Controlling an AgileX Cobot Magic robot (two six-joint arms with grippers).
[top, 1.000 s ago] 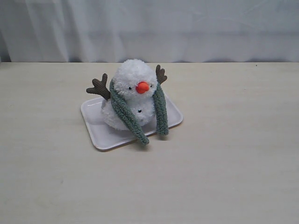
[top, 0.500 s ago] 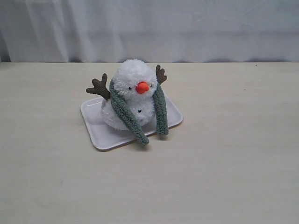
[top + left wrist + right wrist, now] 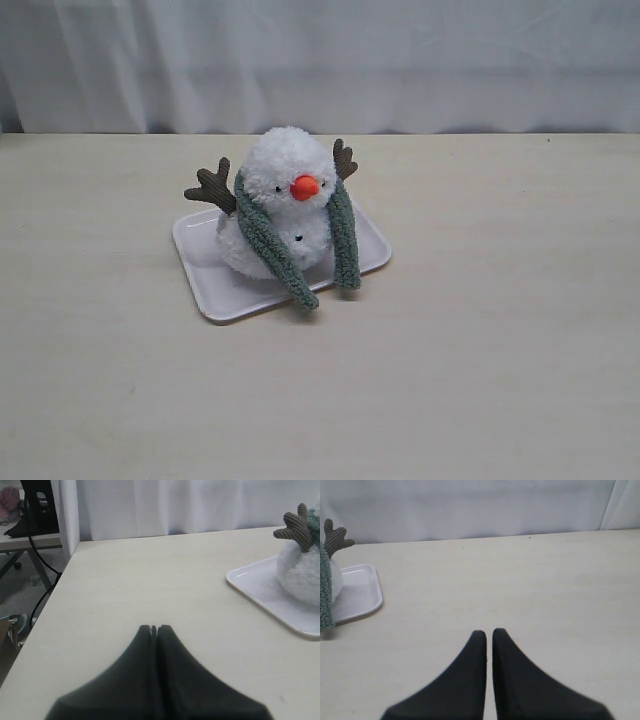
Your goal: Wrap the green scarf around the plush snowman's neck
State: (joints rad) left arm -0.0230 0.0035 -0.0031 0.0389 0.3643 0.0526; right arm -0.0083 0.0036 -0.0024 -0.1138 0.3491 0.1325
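The plush snowman (image 3: pixel 285 170) sits on a white tray (image 3: pixel 205 275) near the table's middle. The green scarf (image 3: pixel 268 245) lies around the back of its neck, and both ends hang down its front, one each side of the orange nose, reaching the tray's front rim. Neither gripper shows in the exterior view. My left gripper (image 3: pixel 154 628) is shut and empty over bare table, well apart from the snowman (image 3: pixel 300 575) and tray (image 3: pixel 260 587). My right gripper (image 3: pixel 489 632) is shut with a hairline gap, empty, far from the scarf (image 3: pixel 325 605) and tray (image 3: pixel 357 590).
A white curtain (image 3: pixel 320 60) hangs behind the table's far edge. In the left wrist view the table's side edge (image 3: pixel 45 610) drops to a floor with cables and a stand (image 3: pixel 35 510).
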